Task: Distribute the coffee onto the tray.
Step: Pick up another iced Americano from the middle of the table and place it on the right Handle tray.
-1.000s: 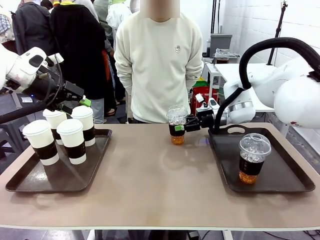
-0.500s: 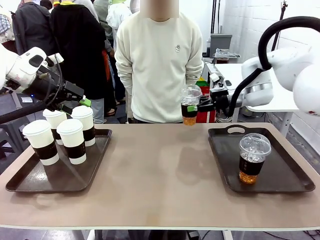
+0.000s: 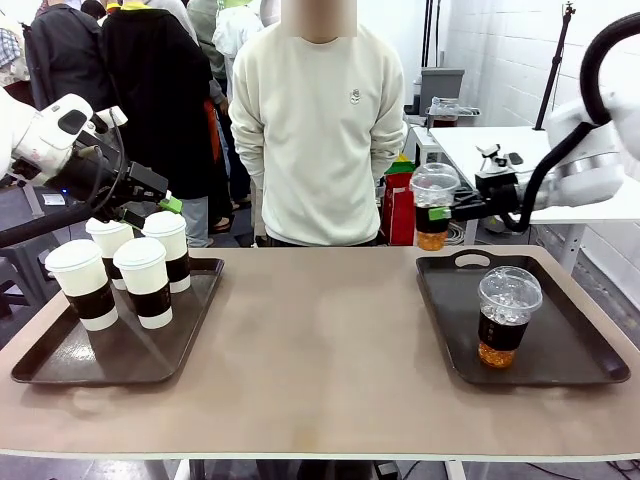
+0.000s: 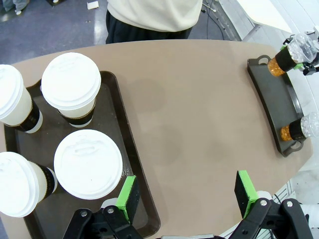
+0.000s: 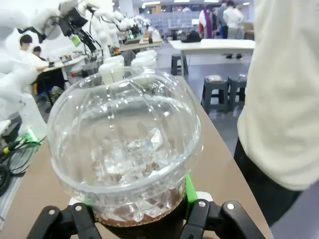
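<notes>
My right gripper [image 3: 447, 211] holds one iced coffee cup [image 3: 434, 207] in the air, its jaws pinched on the dark band below the clear dome lid. Taking the right-hand tray [image 3: 590, 355] as my landmark, this cup hangs above and just beyond the tray's far left corner, clear of the desk [image 3: 320, 360]. In my right wrist view the same dome [image 5: 124, 144] swells up close, ice showing through it, green pads [image 5: 190, 191] pressed to its sides. The second iced coffee cup [image 3: 507, 316] stands upright on that tray, by its near left corner.

Well to the left of that tray, across bare desk, sits the left-hand tray [image 3: 60, 368] with four white lidded paper cups [image 3: 145, 281] in dark sleeves (all upright, clustered toward its far end). My left gripper [image 4: 188, 196] hovers over that cluster with its jaws spread apart, holding nothing. A person in a cream sweatshirt [image 3: 318, 120] stands at the far side of the desk.
</notes>
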`<state>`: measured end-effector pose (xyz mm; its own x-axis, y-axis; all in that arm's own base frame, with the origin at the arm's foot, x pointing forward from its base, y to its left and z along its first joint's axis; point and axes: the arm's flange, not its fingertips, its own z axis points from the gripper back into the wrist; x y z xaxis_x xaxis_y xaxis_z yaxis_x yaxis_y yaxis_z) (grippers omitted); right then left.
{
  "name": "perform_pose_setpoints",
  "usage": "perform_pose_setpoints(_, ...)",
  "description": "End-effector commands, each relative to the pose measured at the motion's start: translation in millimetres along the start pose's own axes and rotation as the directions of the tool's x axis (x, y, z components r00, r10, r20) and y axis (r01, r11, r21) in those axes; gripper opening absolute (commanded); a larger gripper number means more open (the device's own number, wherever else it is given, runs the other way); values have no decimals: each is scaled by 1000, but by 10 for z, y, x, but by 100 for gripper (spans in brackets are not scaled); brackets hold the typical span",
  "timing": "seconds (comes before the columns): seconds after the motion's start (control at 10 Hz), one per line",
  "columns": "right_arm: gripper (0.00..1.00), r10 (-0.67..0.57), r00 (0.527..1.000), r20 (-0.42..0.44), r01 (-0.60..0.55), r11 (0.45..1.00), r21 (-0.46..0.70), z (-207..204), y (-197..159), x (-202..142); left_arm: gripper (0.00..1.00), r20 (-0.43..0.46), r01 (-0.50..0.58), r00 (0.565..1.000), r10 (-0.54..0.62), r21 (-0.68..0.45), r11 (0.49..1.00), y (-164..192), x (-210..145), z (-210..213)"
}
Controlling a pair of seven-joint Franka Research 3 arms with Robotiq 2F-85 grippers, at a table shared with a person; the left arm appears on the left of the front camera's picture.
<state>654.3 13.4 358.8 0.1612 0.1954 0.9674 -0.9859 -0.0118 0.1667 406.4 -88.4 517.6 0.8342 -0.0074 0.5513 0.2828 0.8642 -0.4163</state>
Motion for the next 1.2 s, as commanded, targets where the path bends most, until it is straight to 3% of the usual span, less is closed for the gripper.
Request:
perform_pose_setpoints(0.0,71,15,1000,-3,-15,1000,-11,92,233,-28,100,-2,-6,1000,6,-18,1000,16,2,-5)
perform_pose_setpoints(0.7,71,73,997,4,-73,997,-28,378,327,-798,100,-2,-6,1000,6,-18,1000,16,2,-5)
perform_pose_setpoints(1.1,71,68,998,7,-68,997,-27,399,245,-1021,100,-2,-6,1000,6,-18,1000,16,2,-5)
